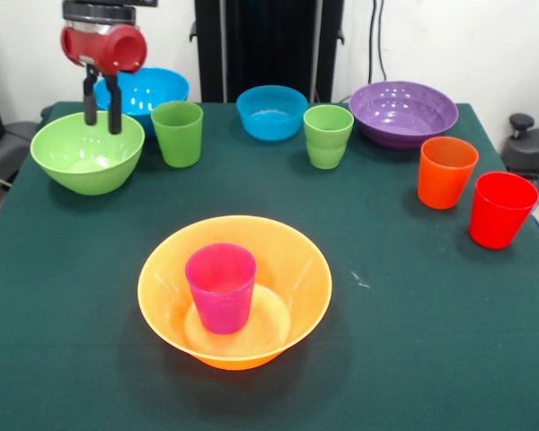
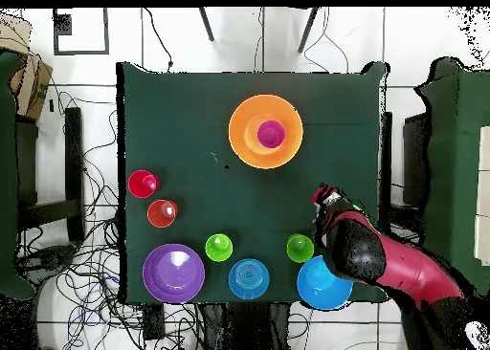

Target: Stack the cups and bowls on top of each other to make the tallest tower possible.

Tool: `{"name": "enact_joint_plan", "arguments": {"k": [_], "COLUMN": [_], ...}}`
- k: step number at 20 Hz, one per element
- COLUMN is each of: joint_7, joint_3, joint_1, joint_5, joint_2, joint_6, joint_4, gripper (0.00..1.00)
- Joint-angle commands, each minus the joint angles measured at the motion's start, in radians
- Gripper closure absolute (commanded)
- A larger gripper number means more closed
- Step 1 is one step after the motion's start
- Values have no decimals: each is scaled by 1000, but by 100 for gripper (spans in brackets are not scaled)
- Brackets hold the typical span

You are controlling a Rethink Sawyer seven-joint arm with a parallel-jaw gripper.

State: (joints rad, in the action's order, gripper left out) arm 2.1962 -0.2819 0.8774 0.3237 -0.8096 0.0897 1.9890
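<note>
The big orange bowl [image 1: 298,262] stands at the table's near middle with the pink cup [image 1: 221,287] upright inside it; both also show in the overhead view, the bowl [image 2: 244,126] and the cup [image 2: 271,133]. My gripper [image 1: 102,109] hangs open and empty well above the lime green bowl [image 1: 76,171] at the far left. In the overhead view my arm [image 2: 383,260] hides that bowl. Two green cups [image 1: 177,133] [image 1: 327,136], an orange cup [image 1: 446,171] and a red cup [image 1: 501,209] stand upright.
The large blue bowl [image 1: 153,88] sits right behind the gripper. The smaller blue bowl [image 1: 271,111] and the wide purple bowl [image 1: 402,112] stand along the far edge. One green cup is close beside the green bowl.
</note>
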Motion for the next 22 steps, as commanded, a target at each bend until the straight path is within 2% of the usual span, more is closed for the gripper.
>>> {"name": "enact_joint_plan", "arguments": {"k": [1, 5, 11, 18, 19, 22], "joint_7": [-110, -111, -89, -68, -79, -71], "joint_3": [-110, -97, -85, -48, -65, -58], "joint_1": [9, -11, -31, -62, -46, -52], "joint_5": [86, 95, 96, 114, 105, 109], "joint_2": [-23, 24, 44, 101, 81, 92], "joint_6": [131, 140, 133, 85, 108, 95], "joint_4": [52, 2, -16, -49, -48, -53], "gripper": [0, 0, 0, 0, 0, 0]}}
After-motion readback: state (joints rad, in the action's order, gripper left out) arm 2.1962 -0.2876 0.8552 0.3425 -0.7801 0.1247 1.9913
